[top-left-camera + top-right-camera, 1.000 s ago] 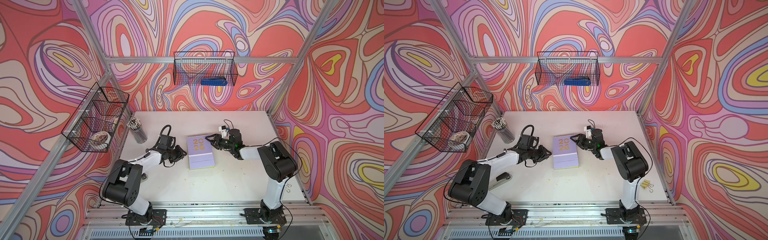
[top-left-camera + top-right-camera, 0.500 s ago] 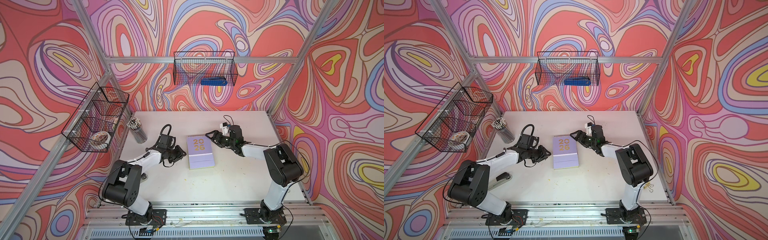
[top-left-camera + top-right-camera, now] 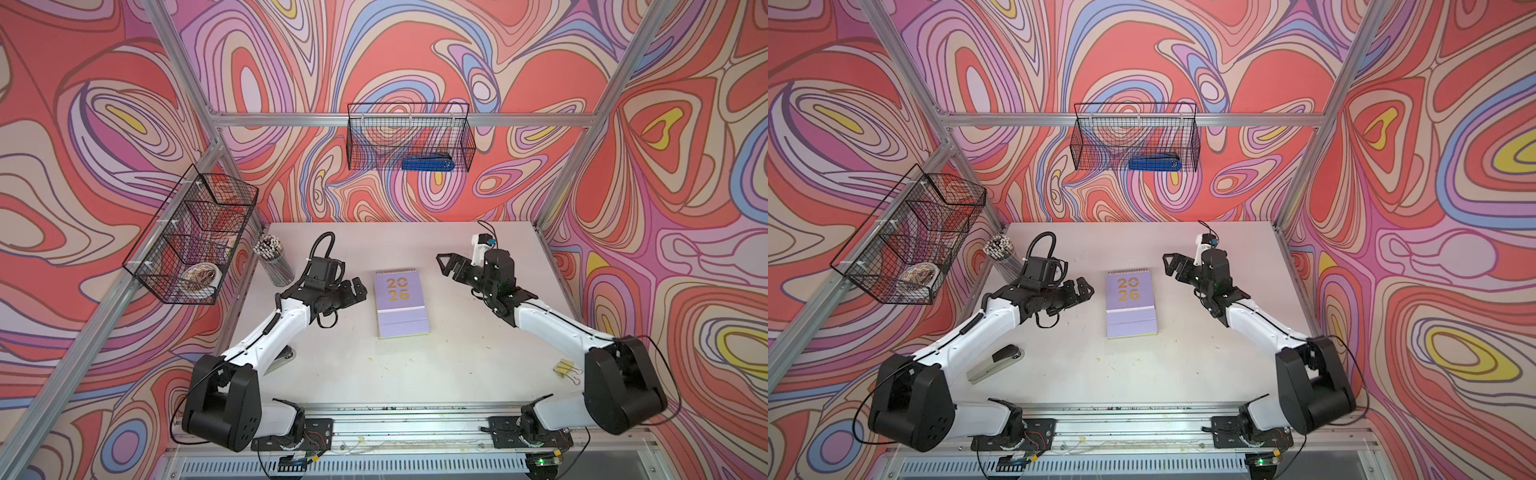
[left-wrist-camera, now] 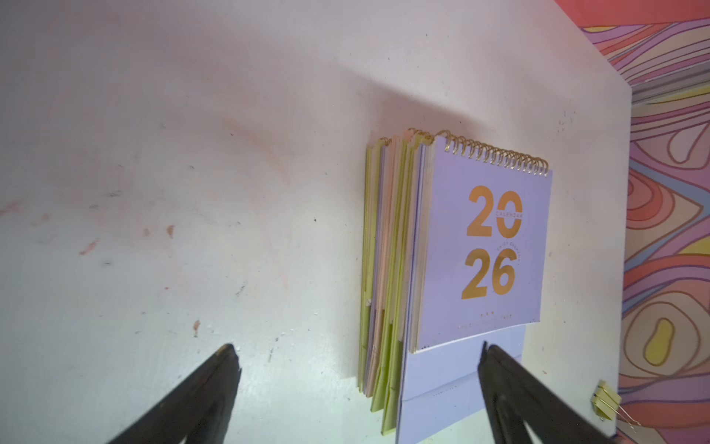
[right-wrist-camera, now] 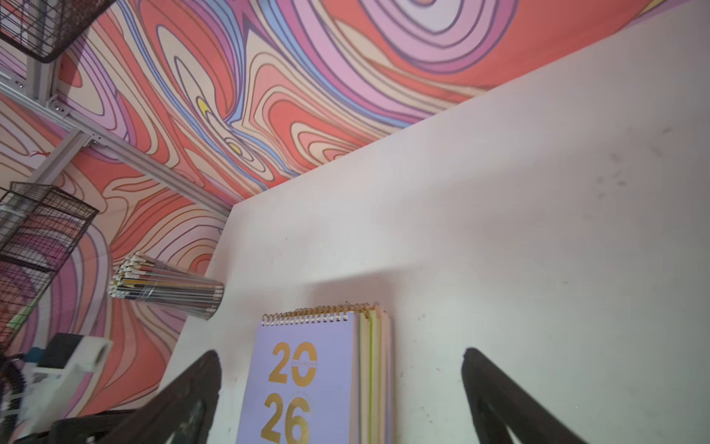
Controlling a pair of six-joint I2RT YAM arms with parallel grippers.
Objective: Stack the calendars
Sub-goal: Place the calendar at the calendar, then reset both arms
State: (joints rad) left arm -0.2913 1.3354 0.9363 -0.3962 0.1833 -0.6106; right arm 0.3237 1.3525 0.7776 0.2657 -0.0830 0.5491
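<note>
Stack of calendars [image 3: 401,303] lies flat mid-table, center of frame in both top views. Lilac cover with gold "2026" faces up and the spiral binding is at the far edge. In the left wrist view the stack [image 4: 480,250] shows yellow-green, peach and lilac edges under the top one, roughly aligned; exact count can't be told.

Left gripper [image 3: 357,289] sits just left of the stack, apart from it. Its jaws are spread wide with nothing between them, and its wrist view [image 4: 359,351] confirms this. Right gripper [image 3: 442,262] is to the upper right of the stack, raised and clear of it, jaws also spread wide and empty [image 5: 342,356].

White table [image 3: 415,374] also holds:
- pencil cup [image 3: 272,264], far left corner
- grey stapler [image 3: 994,363], lower left beside the left arm
- gold binder clips [image 3: 566,370], lower right

2 wire baskets hang on the walls. The left basket [image 3: 189,245] holds a tape roll; the back basket [image 3: 409,137] holds a blue stapler [image 3: 428,163].
</note>
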